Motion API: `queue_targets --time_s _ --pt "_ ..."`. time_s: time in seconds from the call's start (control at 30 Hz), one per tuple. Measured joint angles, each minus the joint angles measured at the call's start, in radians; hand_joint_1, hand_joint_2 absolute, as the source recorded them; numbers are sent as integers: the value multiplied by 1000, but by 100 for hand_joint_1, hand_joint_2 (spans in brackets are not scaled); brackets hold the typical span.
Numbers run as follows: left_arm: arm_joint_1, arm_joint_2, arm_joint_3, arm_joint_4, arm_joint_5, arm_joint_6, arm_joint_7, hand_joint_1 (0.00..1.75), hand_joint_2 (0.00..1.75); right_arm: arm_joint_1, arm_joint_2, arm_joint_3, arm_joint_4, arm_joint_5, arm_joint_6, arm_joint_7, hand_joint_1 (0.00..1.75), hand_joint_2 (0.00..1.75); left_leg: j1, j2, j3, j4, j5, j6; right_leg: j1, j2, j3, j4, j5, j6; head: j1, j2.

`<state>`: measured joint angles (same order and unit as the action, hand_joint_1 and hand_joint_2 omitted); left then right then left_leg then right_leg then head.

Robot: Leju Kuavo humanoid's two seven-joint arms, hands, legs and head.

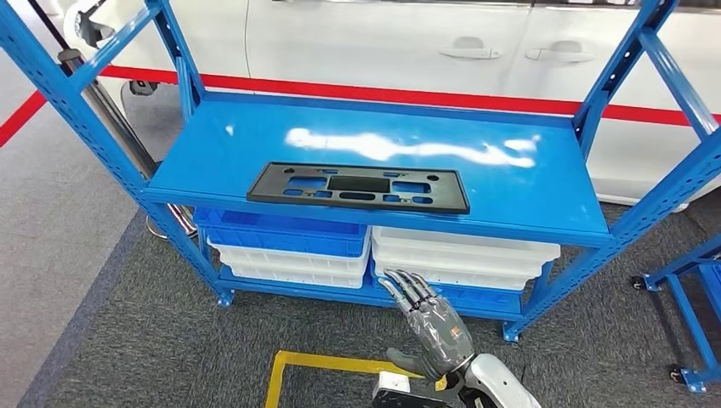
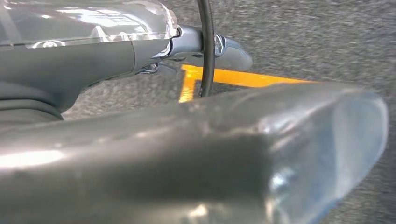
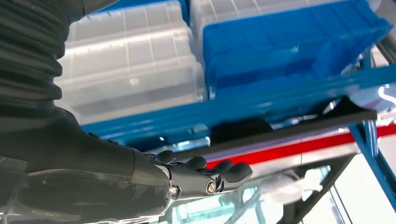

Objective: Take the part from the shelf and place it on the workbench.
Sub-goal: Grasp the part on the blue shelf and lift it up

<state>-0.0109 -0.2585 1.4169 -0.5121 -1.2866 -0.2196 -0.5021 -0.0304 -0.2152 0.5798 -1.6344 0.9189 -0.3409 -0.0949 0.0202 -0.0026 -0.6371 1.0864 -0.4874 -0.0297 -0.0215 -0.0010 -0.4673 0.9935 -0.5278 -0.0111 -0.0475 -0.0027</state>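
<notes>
So the black part [image 1: 358, 187] is lying flat on the blue shelf's [image 1: 544, 191] top level, near the front edge. My right hand [image 1: 432, 323] is below it, fingers [image 1: 406, 287] released and holding nothing. Left hand [image 2: 205, 46]: can't tell.

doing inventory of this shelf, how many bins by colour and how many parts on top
black part: 1
blue bins: 2, one at upper left, one at lower right
white bins: 2 stacks, count within each unclear
total: more than 5
</notes>
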Motion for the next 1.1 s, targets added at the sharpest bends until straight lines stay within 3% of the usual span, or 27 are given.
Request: queue_targets --time_s 0.03,0.07,0.17,0.2,0.23,0.3,0.33,0.37,0.4,0.47,0.5,0.53,0.6,0.67,0.73,0.8,0.87,0.9,0.93,1.0,1.03,1.1 --pt "1 0 2 3 -2 2 1 0 0 -1 0 1 0 2 -8 -1 0 175 -1 1 0 -29 48 7 1 0 6 4 -12 8 0 0" --pt "1 0 3 5 -2 4 1 0 0 -3 0 1 -1 4 -14 -3 0 175 -3 2 -1 -39 71 17 2 1 10 6 -22 16 0 0" --pt "-4 0 4 9 -4 7 2 0 0 -9 0 3 -6 8 -24 -7 0 175 -5 -4 11 -38 63 44 -3 0 20 8 -45 33 0 0" --pt "-6 1 4 9 -4 7 2 0 0 -11 1 3 -8 9 -26 -8 0 175 -4 -5 17 -42 59 51 -4 0 10 31 -57 37 0 0" --pt "-8 2 4 10 -4 7 1 0 0 -13 2 3 -10 10 -27 -8 0 175 -3 -5 25 -45 54 57 -5 -1 -17 80 -76 39 0 0" --pt "-11 3 4 10 -4 7 1 0 0 -13 5 3 -10 10 -28 -8 0 175 -6 -6 38 -48 41 65 -4 -1 -109 222 -116 40 0 0" --pt "-11 3 4 10 -4 7 1 0 0 -13 5 3 -10 10 -28 -8 0 175 -8 -7 45 -49 33 67 -3 -1 -157 280 -119 40 0 0" --pt "-10 4 4 11 -4 7 1 0 0 -12 5 3 -10 10 -28 -8 0 175 -10 -9 55 -49 25 68 -2 -1 -189 304 -102 37 0 0" --pt "-10 4 4 12 -5 8 1 0 0 -12 5 3 -9 10 -28 -8 0 175 -12 -11 68 -49 16 68 0 -1 -203 290 -64 32 0 0" --pt "-9 3 4 15 -7 10 1 0 0 -12 5 3 -9 10 -30 -8 0 175 -15 -15 95 -50 -3 66 9 -1 -186 181 42 12 0 0" --pt "-10 3 5 17 -9 11 0 0 0 -13 6 3 -9 9 -31 -7 0 175 -17 -17 105 -52 -11 64 14 -1 -171 127 78 1 0 0" --pt "-12 3 5 19 -10 12 0 0 0 -14 7 3 -10 8 -33 -7 0 175 -17 -18 111 -53 -17 60 20 -2 -158 86 95 -9 1 0" --pt "-14 3 5 22 -13 14 -1 0 0 -17 9 3 -11 7 -35 -6 0 175 -16 -18 112 -57 -23 49 27 -4 -147 54 84 -20 2 0" --pt "-15 4 5 23 -14 17 -2 0 0 -19 9 4 -13 7 -36 -6 0 175 -17 -13 116 -60 -30 39 21 -4 -128 26 75 -21 2 0" --pt "-18 7 5 24 -15 20 -4 0 0 -21 7 4 -16 7 -38 -7 0 175 -17 -9 99 -11 -54 27 13 -6 -100 1 72 -23 2 0" --pt "-18 8 5 25 -15 22 -5 0 0 -24 5 4 -17 7 -38 -7 0 175 -13 -7 29 111 -95 17 11 -10 -81 -8 62 -25 2 0" --pt "-16 10 5 26 -17 23 -5 0 0 -25 5 5 -16 7 -38 -7 0 175 -9 -7 -38 199 -100 8 11 -10 -64 -7 48 -22 2 0" --pt "-14 11 5 26 -18 23 -5 0 0 -25 5 6 -15 6 -39 -7 0 175 -7 -6 -49 194 -73 5 9 -9 -54 -6 39 -19 2 0" --pt "-13 12 5 26 -19 24 -6 0 0 -25 5 6 -13 6 -39 -7 0 175 -6 -6 -41 152 -31 3 8 -9 -43 -5 30 -15 2 0" --pt "-12 15 5 28 -21 24 -7 0 0 -28 5 6 -8 6 -39 -7 0 175 -6 -5 -1 32 45 3 7 -9 -24 2 8 -3 2 0" --pt "-13 16 5 30 -22 25 -8 0 0 -31 5 6 -5 6 -40 -8 0 175 -6 -5 17 -10 58 9 8 -8 -20 5 0 3 2 0" --pt "-14 16 5 33 -26 27 -10 0 0 -40 5 7 2 12 -45 -9 0 175 -10 -6 30 -39 46 27 11 -7 -18 10 -7 15 2 0"
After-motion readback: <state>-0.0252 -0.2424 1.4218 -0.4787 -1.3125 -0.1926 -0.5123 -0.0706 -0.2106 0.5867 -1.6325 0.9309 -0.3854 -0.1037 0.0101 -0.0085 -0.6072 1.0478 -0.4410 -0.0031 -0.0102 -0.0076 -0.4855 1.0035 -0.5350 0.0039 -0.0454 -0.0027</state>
